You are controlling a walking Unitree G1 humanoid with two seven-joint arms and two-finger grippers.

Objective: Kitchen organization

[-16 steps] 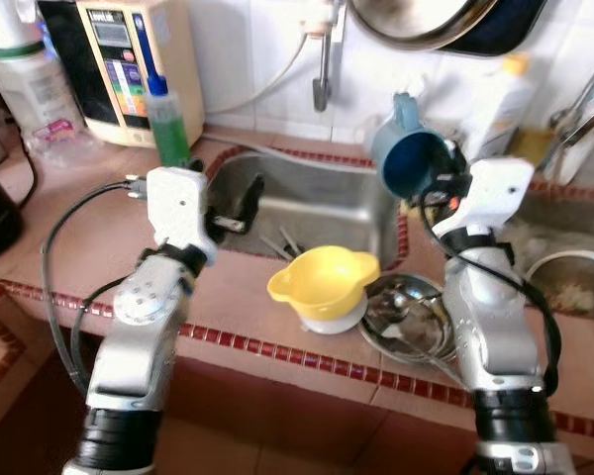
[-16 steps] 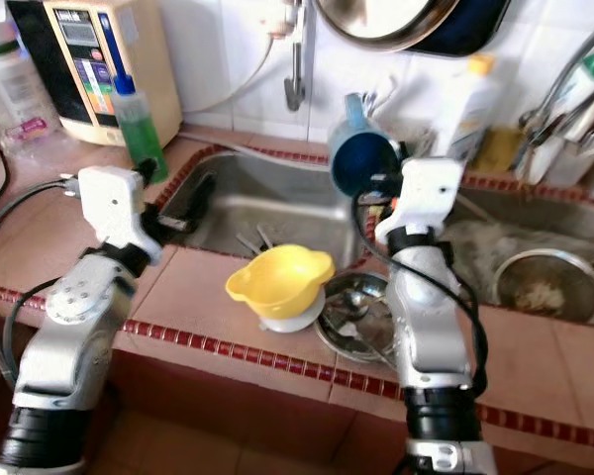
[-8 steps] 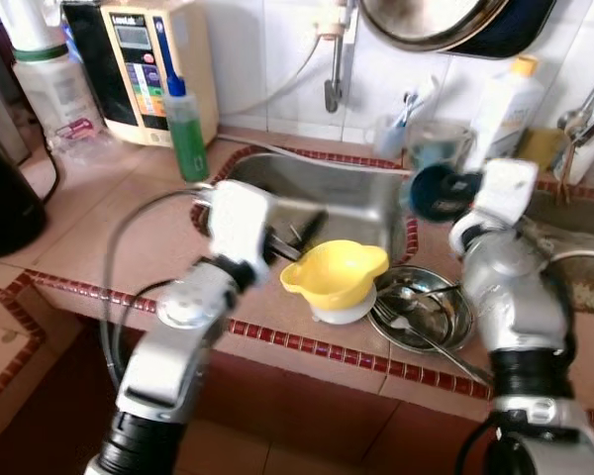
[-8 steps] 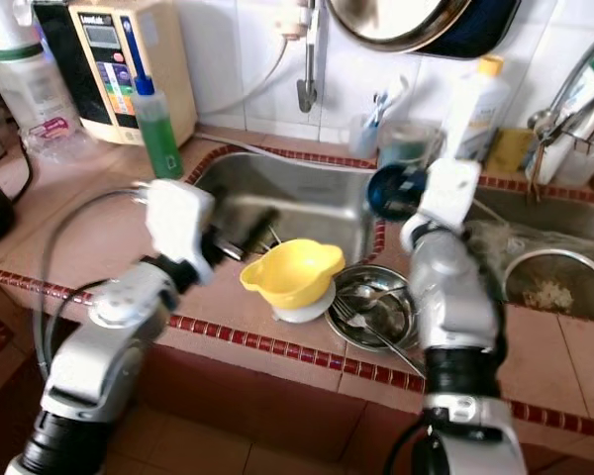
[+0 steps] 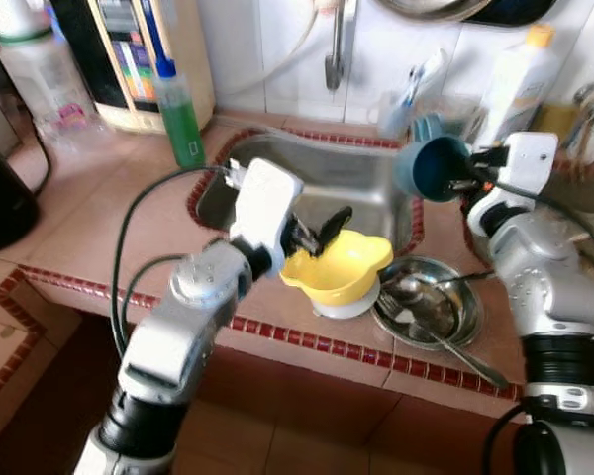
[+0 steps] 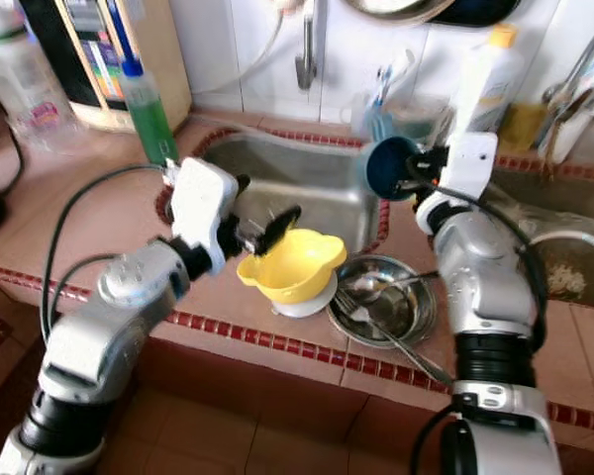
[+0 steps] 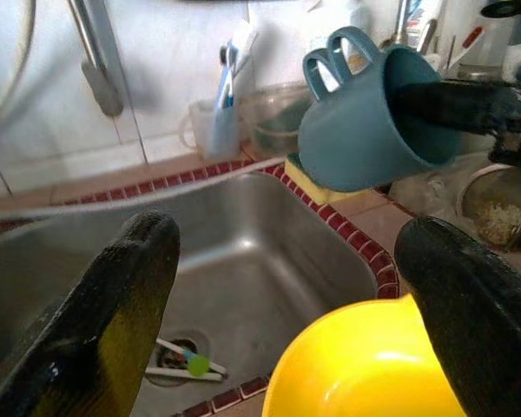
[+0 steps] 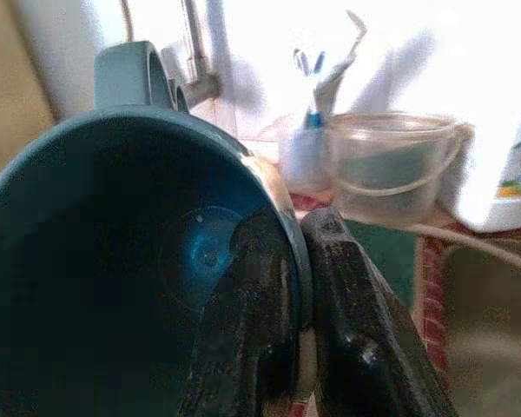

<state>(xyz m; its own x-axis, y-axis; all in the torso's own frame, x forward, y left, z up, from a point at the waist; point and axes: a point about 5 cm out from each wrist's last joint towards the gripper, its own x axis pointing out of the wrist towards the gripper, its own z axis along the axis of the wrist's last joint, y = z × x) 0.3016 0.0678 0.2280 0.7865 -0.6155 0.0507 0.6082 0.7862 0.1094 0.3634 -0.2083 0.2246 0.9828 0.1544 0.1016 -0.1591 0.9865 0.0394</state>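
Right gripper [image 5: 455,181]: pinching the smooth teal mug [image 5: 431,166] rim, upper right.
Left gripper [image 5: 322,226]: spreading wide beside the glossy yellow bowl [image 5: 342,269], centre.

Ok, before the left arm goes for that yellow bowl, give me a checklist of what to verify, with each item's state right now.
1. Left tool open wide enough for the rim: ok, its black fingers stand apart.
2. Left tool lined up with the yellow plastic bowl: not yet, it points past the bowl's far rim.
3. Bowl seated stably: cannot tell; it sits tilted on a white base at the counter edge.
4. Right tool secure on the teal plastic mug: ok, fingers pinch the mug's wall.
5. Mug clear of the left arm: ok, held above the tiles right of the steel sink.
6. Metal dish with cutlery clear of the bowl: not ok, it lies right beside it.
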